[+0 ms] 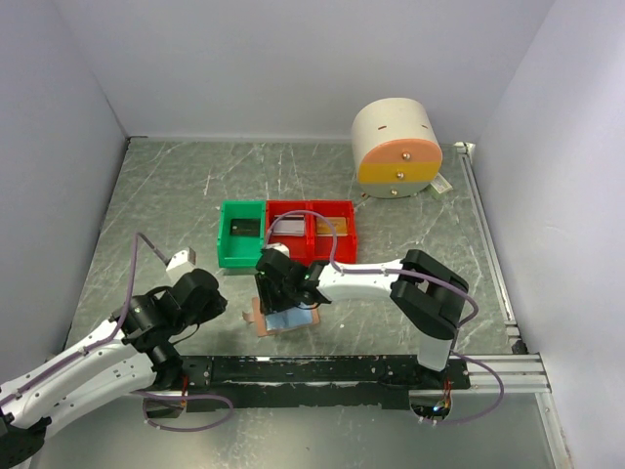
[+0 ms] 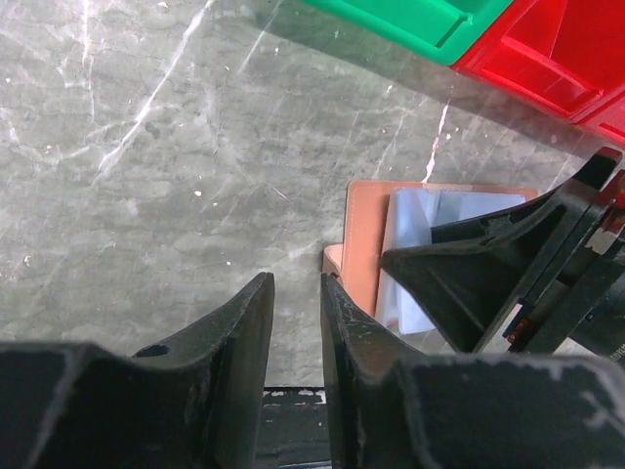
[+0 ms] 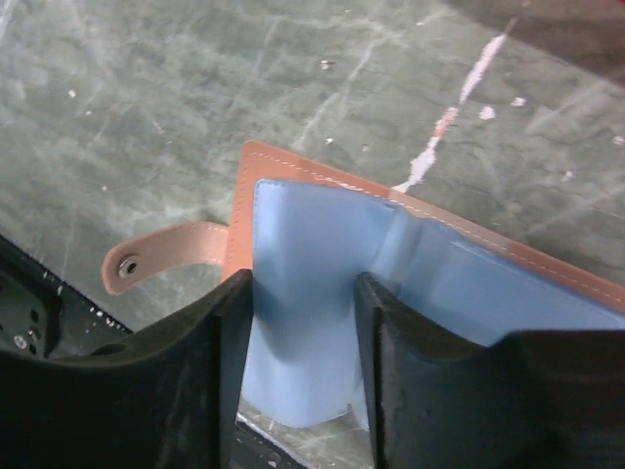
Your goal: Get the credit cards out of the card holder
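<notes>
Left arm [image 1: 78, 366]: we see white links, black joints and a looping lilac cable.
Right arm [image 1: 361, 281]: we note a white forearm, a boxy black elbow and a lilac cable.
Fingers [image 2: 229, 342]: matte black, tapered and scuffed; we mark one screw hole.

The card holder [image 3: 322, 244] has a tan, matt, leather-like outside with pale stitching, and a smooth, faintly shiny pale blue lining. The worktop [image 2: 146, 147] looks like polished grey stone with white veins. The green bin [image 2: 410, 20] and red bin [image 2: 547, 59] are glossy plastic. The left gripper [image 2: 296, 288] is matt black plastic, scuffed pale at the edges.
</notes>
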You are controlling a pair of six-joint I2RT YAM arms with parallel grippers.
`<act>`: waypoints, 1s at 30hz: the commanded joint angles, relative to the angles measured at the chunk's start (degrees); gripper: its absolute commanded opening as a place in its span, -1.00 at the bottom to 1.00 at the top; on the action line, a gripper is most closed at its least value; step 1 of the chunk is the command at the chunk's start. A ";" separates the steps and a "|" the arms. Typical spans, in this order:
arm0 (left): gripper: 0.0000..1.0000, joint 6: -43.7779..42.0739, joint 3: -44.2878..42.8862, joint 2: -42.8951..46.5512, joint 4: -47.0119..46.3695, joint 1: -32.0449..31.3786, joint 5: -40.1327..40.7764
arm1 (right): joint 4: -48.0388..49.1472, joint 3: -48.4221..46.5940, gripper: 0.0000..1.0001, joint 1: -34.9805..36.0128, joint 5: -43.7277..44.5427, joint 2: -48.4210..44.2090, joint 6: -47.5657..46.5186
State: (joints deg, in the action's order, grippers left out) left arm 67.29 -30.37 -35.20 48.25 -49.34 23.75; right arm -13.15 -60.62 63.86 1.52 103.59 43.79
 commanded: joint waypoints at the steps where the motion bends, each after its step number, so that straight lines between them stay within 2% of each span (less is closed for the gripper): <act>1: -0.23 -3.03 -1.27 -0.23 -2.66 -0.31 -0.83 | -1.21 -0.48 0.01 -0.11 -2.69 -1.86 -1.51; 4: -0.19 -3.82 -1.77 -1.22 -2.83 -0.28 -1.18 | -3.14 -1.95 0.24 -0.07 0.68 -7.06 -1.97; 7: -0.07 -6.18 -2.53 -2.49 -3.99 -0.25 -1.49 | -6.79 -3.04 0.38 -0.88 8.99 -12.62 -2.87; 10: 0.29 -8.89 -4.68 -5.24 -4.06 -0.24 -0.61 | -8.89 -1.51 0.54 -2.87 16.86 -18.18 -3.68; 12: 0.46 -10.94 -6.79 -7.47 -3.87 -0.21 0.57 | -9.48 0.64 0.64 -4.90 21.24 -22.57 -3.56; 15: 0.67 -15.19 -9.89 -10.58 -4.50 0.23 1.64 | -9.29 5.27 0.78 -9.18 26.20 -29.96 -3.09; 17: 0.76 -18.09 -11.77 -13.00 -5.03 1.76 0.95 | -8.79 8.44 0.97 -11.75 29.87 -35.01 -2.58; 20: 0.80 -23.65 -13.79 -15.68 -5.89 7.13 -2.48 | -7.66 12.23 1.00 -15.15 33.46 -41.75 -3.25; 23: 0.81 -29.51 -14.22 -16.00 -7.43 17.37 -9.66 | -6.04 15.70 1.00 -18.73 34.96 -47.09 -5.62; 27: 0.82 -34.98 -16.68 -15.26 -7.05 31.23 -17.16 | -7.72 16.05 1.00 -25.22 32.54 -48.63 -9.65; 30: 0.82 -36.56 -20.37 -15.67 -5.67 35.61 -18.40 | -8.19 15.17 1.00 -32.30 26.09 -48.18 -14.39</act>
State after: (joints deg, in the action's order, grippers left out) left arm 36.88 -45.01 -51.33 42.30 -18.81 11.18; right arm -20.58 -44.77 38.24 31.73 55.37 35.68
